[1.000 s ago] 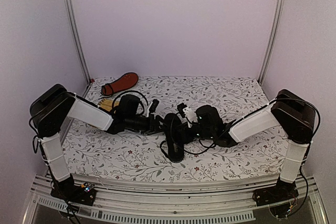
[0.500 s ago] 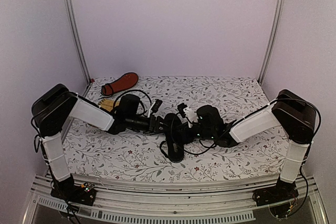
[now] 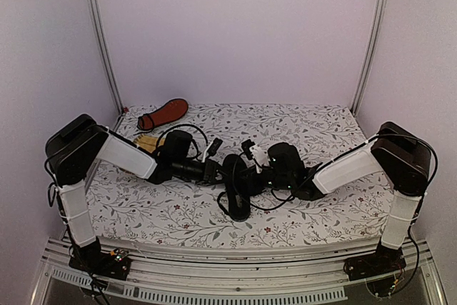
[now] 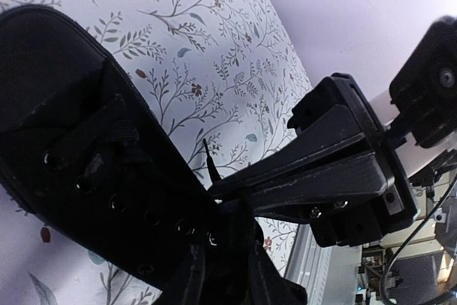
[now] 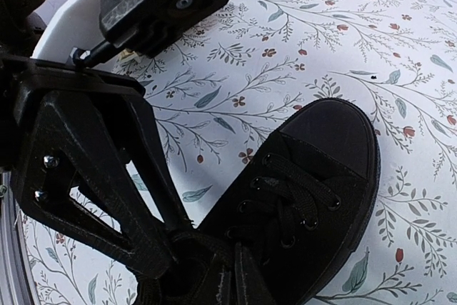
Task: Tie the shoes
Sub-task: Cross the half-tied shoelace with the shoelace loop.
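Little of the job looks done. The first shoe (image 5: 318,169) sits sole-down on the floral surface (image 3: 321,133) with its laces (image 5: 296,205) threaded criss-cross through the eyelets, but no knot or bow shows on it in any view. The other shoe (image 3: 166,113) lies sole-up, well apart from both pincers, out beyond the left arm near the back wall. I judge the work to be at the opening knot of the first shoe, with its bow and the whole second shoe left to do. The right pincer (image 4: 221,196) is closed tight. Its tips are pressed together right at the top eyelets, and a thin lace end (image 4: 208,158) pokes up just beside them. The left pincer (image 5: 178,244) comes in from the opposite side, its fingers drawn close together over the same bundle of lace at the shoe's throat. That spot is black on black, so I cannot tell whether it has actually closed on a strand or only nears one. The two pincers meet almost tip to tip above the shoe's opening. From there the laced tongue and the toe stretch away from both sets of tips, and the shoe's body lies directly beneath and between them.
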Tool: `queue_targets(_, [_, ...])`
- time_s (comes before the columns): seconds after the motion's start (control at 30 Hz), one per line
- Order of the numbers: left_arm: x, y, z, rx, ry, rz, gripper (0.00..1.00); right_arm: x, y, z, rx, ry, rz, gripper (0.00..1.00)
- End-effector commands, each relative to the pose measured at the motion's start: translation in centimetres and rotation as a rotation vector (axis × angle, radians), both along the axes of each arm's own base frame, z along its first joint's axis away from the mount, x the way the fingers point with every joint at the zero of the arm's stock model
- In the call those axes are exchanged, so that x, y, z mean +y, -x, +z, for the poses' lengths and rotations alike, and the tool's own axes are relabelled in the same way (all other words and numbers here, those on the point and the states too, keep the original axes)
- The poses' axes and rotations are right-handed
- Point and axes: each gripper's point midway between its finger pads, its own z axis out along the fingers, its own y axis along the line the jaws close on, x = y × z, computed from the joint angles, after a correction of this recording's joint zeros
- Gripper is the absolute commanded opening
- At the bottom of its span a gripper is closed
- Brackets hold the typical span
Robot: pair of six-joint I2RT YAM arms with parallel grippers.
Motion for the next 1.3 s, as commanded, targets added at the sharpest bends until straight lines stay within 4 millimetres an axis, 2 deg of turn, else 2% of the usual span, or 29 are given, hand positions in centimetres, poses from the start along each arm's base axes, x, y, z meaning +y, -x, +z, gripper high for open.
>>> queue_targets(0.0, [-0.7, 0.7, -0.2, 0.001, 0.029, -0.037, 0.12, 0.1, 0.2, 1.7, -0.016, -0.04, -0.001, 0.02])
queue_targets(0.1, [-0.8, 0.9, 0.1, -0.001, 0.04, -0.039, 0.0, -0.1, 0.1, 1.9, -0.015, -0.046, -0.013, 0.03])
queue_targets(0.3, [-0.3, 0.2, 0.4, -0.054, 0.002, 0.032, 0.0, -0.6, 0.3, 3.3, -0.014, -0.076, -0.029, 0.29])
queue_targets(0.47, [-0.7, -0.1, 0.6, -0.134, -0.111, 0.085, 0.0, -1.1, 1.5, 4.6, 0.018, -0.124, -0.009, 0.42])
queue_targets(0.63, [-0.4, -0.3, 0.3, -0.182, -0.212, 0.131, 0.0, -1.4, 2.0, 3.9, 0.035, -0.109, 0.011, 0.52])
queue_targets(0.8, [0.0, -0.6, 0.3, -0.251, -0.318, 0.188, 0.0, -2.0, 1.2, 2.6, 0.064, -0.053, -0.003, 0.53])
queue_targets(0.93, [0.4, -0.9, 0.2, -0.293, -0.39, 0.247, 0.0, -2.0, 1.0, 2.9, 0.089, -0.052, -0.015, 0.46])
queue_targets(1.07, [0.7, -1.0, 0.5, -0.328, -0.428, 0.28, 0.0, -1.6, 1.4, 3.3, 0.231, -0.136, -0.06, 0.41])
queue_targets(1.13, [0.8, -1.0, 0.8, -0.343, -0.437, 0.292, 0.0, -1.3, 1.6, 3.2, 0.289, -0.164, -0.075, 0.36])
queue_targets(1.27, [0.9, -1.0, 1.2, -0.363, -0.443, 0.303, 0.0, -0.8, 1.6, 2.3, 0.351, -0.165, -0.099, 0.33])
